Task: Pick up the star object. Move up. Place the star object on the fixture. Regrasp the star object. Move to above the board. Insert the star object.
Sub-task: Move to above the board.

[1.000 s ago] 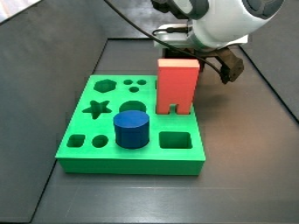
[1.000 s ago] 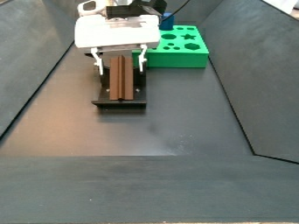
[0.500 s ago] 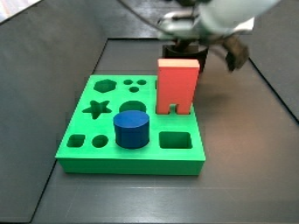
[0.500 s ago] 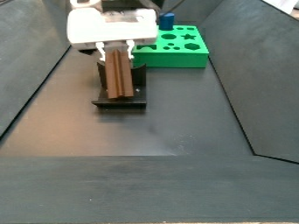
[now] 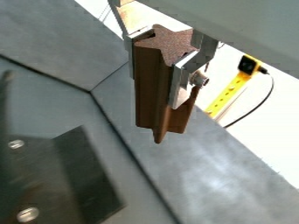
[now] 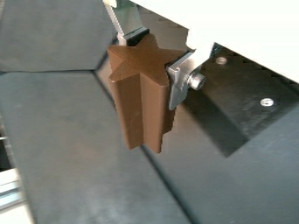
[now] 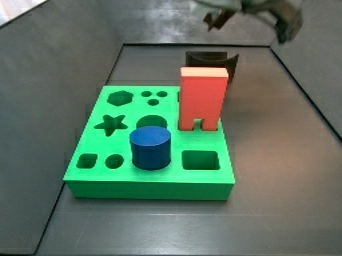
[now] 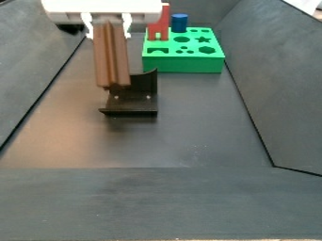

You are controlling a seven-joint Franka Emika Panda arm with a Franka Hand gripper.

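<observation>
Gripper clamping star object, above fixture

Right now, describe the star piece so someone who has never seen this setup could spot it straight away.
Start at the green board, then look to the dark fixture on the floor beside it. Above that, the gripper holds the star object tilted: a slim brown prism, unlike the red block and blue cylinder.

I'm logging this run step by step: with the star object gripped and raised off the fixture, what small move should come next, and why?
Probably carry it sideways toward the board. The gripper holds the star object tilted, clear above the fixture in a side view; both wrist views show the fingers clamped near its top. The star hole is open.
</observation>
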